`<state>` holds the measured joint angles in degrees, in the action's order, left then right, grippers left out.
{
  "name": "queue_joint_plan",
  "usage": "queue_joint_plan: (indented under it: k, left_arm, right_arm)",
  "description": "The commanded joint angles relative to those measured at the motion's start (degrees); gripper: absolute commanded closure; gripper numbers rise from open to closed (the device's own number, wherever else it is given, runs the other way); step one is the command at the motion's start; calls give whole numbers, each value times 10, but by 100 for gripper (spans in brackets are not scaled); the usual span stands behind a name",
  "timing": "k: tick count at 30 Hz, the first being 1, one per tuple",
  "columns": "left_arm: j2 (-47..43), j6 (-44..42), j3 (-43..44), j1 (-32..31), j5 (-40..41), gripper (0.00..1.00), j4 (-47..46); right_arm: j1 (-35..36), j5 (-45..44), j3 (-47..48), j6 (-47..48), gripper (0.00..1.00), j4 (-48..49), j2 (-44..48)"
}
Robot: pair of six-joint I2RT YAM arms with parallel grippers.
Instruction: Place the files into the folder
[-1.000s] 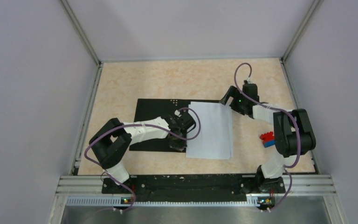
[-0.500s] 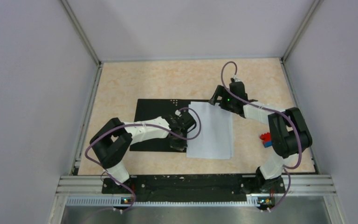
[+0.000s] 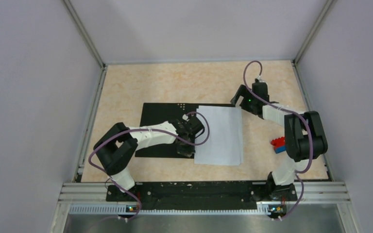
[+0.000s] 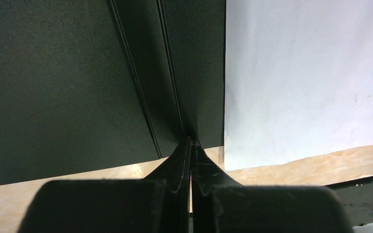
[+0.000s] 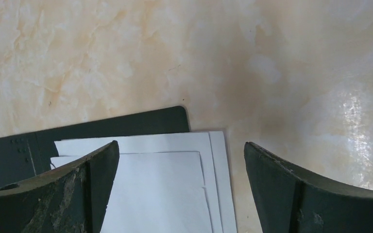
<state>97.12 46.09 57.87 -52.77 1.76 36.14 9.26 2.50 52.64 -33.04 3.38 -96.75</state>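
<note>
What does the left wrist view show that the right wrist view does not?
Only the left wrist view: the left hand, shut, tips at the near edge of the folder. Only the right wrist view: the open right hand near the staggered far corner of the files. Both: black folder, white files, table.

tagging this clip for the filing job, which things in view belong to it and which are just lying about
Belongs to the job:
- thin stack of plain white paper sheets, lying over the folder's right side
- flat rectangular folder, open, black inside up

Just lying about:
- small red-and-blue toy block, on the table right of the sheets
</note>
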Motion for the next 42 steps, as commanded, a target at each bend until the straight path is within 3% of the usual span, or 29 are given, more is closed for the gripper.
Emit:
queue_joint_plan:
  k: [1,16,22,27,29,36,42]
  left_arm:
    - [6,-5,-3,-3,10,100,-16]
    - [9,-3,0,-3,11,100,-15]
    - [6,-2,-1,-3,12,100,-14]
    - [4,-1,-2,-3,12,100,-15]
    - [2,-1,-4,-3,12,100,-15]
    - [3,-4,0,-3,5,100,-20]
    - [7,-9,7,-3,3,100,-17]
  right_arm:
    - [6,36,26,16,1,32,-28]
    - [78,21,32,-11,1,26,-37]
    - [78,-22,62,0,1,-30,-28]
    - [62,-64,79,-11,1,-139,9]
    - [61,-57,56,-22,2,-175,42]
    - [92,-44,-159,-86,2,-229,251]
    - [138,-43,-243,-142,2,-268,363]
